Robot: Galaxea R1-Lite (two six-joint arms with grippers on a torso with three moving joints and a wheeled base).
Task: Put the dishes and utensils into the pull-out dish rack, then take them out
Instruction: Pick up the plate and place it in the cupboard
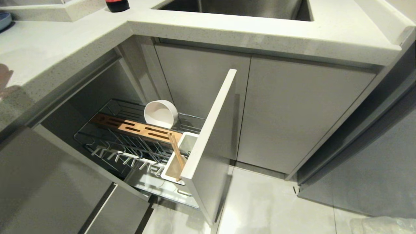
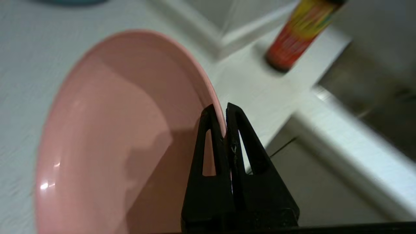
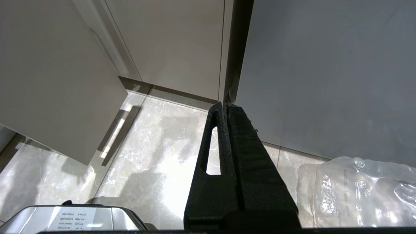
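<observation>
Left wrist view: the salmon-pink plate (image 2: 107,136) is pinched at its rim by the left gripper (image 2: 224,112), lifted tilted above the white countertop (image 2: 29,48). Right gripper (image 3: 225,105) is closed, empty, over the floor (image 3: 146,156). Head view, lower left: the bowl (image 1: 161,113) and chopsticks (image 1: 177,152) are seen in the pull-out dish rack (image 1: 130,143).

Home kitchen: stone countertop (image 1: 227,29), steel sink (image 1: 234,8), pull-out dish rack (image 1: 130,143).

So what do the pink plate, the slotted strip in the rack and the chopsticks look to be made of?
Plate: glossy, evenly salmon pink with small highlights, so glazed ceramic or melamine; I cannot tell which. The left gripper is shut on its rim. Strip: warm brown, matte, probably wood or bamboo. Chopsticks: pale tan, likely wood too.
</observation>
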